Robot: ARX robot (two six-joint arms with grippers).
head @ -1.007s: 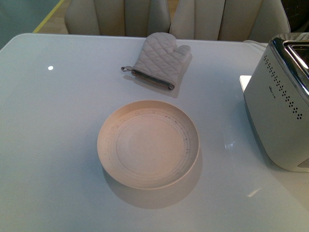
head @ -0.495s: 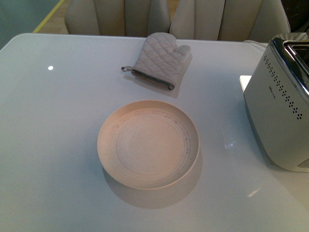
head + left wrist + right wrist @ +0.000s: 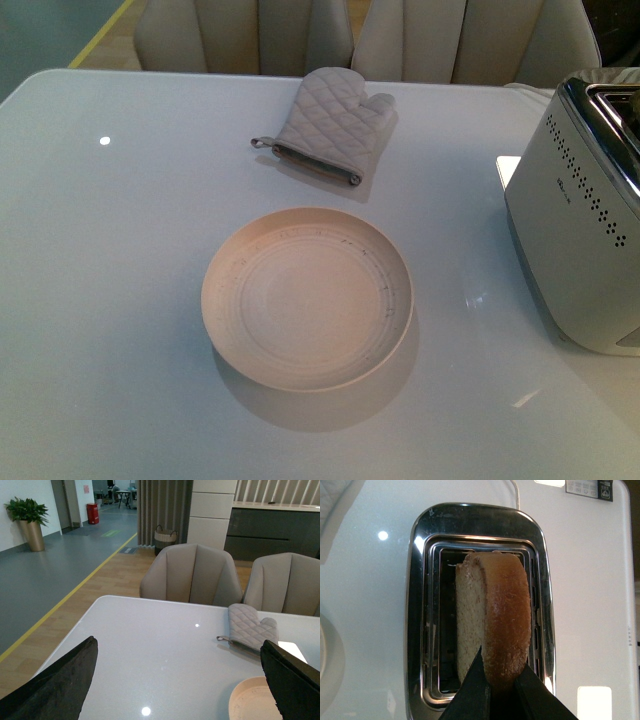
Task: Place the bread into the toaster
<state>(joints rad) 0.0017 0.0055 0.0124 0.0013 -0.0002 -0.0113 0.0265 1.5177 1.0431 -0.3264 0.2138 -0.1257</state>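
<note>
Table (image 3: 120, 250): white, glossy, fills most of the front view. Two beige upholstered chairs (image 3: 240, 35) stand side by side at its far edge.

Toaster (image 3: 580, 230): white box with a chrome top and rows of dark dots along its side. It stands at the right edge of the table, partly cut off by the frame in the front view. In the right wrist view the chrome top (image 3: 420, 605) is seen from straight above, with a wide, dark slot opening.

Plate (image 3: 308, 297): round, beige, shallow, with faint concentric rings. It sits near the table's centre, well apart from the toaster.

Oven mitt (image 3: 330, 125): quilted grey, lying flat beyond the plate, towards the chairs. Its cuff end points at the plate.

Bread (image 3: 495, 615): one thick slice, standing on edge, brown crust facing the camera and the tan speckled face to one side. It is lined up lengthwise directly over the slot opening. Cannot tell how far it reaches into the slot.

Right gripper (image 3: 502, 672): closed on the near end of the bread, one black finger (image 3: 470, 690) on each face of the slice.

Left gripper (image 3: 178, 642): spread wide, nothing between the black fingers (image 3: 55, 690), held above the table on the side away from the toaster.
</note>
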